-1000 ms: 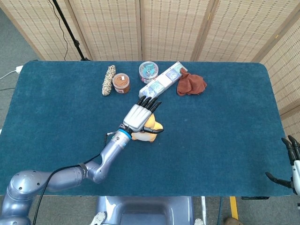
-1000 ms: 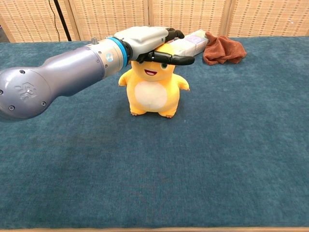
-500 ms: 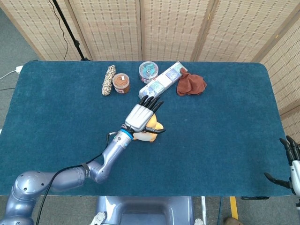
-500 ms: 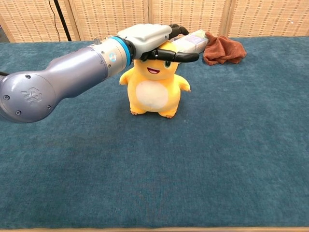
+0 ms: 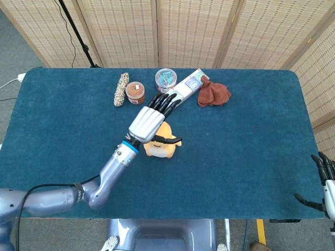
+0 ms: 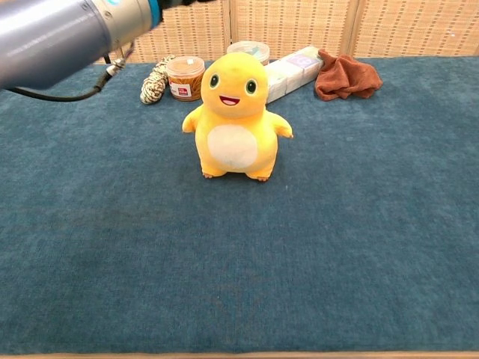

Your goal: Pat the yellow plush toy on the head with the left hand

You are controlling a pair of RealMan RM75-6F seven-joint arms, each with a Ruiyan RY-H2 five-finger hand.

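Note:
The yellow plush toy (image 6: 235, 114) stands upright in the middle of the table, its whole smiling face showing in the chest view. In the head view the toy (image 5: 163, 148) is partly covered by my left hand (image 5: 151, 120), which hovers flat above its head with fingers stretched out and apart, holding nothing. In the chest view only the left forearm (image 6: 71, 30) shows at the top left; the hand itself is above the frame. My right hand (image 5: 324, 180) hangs off the table's right front corner, fingers spread and empty.
Behind the toy stand a coiled rope (image 6: 155, 81), a brown-lidded jar (image 6: 185, 76), a round tub (image 5: 166, 79), a long clear box (image 5: 184, 89) and a crumpled red cloth (image 6: 346, 75). Blue felt covers the table (image 6: 299, 254).
My left hand has lifted off the toy's head and risen well above it, leaving the chest view. The toy's head, pressed down before, has sprung back up.

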